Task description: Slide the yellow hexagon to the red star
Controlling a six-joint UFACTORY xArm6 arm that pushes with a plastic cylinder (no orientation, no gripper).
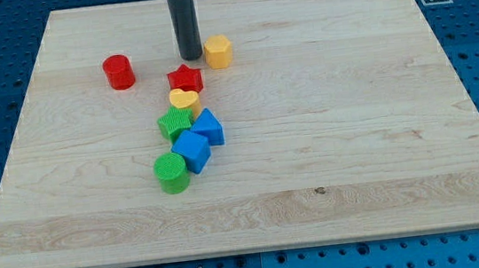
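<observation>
board [356, 139]: wooden, blocks clustered at the view's upper left
rod: no claw on it, nothing to open or clench; my tip [189, 57] grips nothing
yellow hexagon [217, 51]: just right of my tip, nearly touching
red star [185, 78]: below-left of hexagon, just under my tip
push: probably needs tip on hexagon's upper-right side
count: 2 red, 2 yellow, 2 green, 2 blue

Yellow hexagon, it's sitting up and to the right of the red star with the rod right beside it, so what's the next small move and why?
Probably swing my tip around to the yellow hexagon's upper right side. The tip now stands at its left edge, on the same side as the red star, which lies lower left. Pushing from here would likely drive the hexagon away from it.
</observation>
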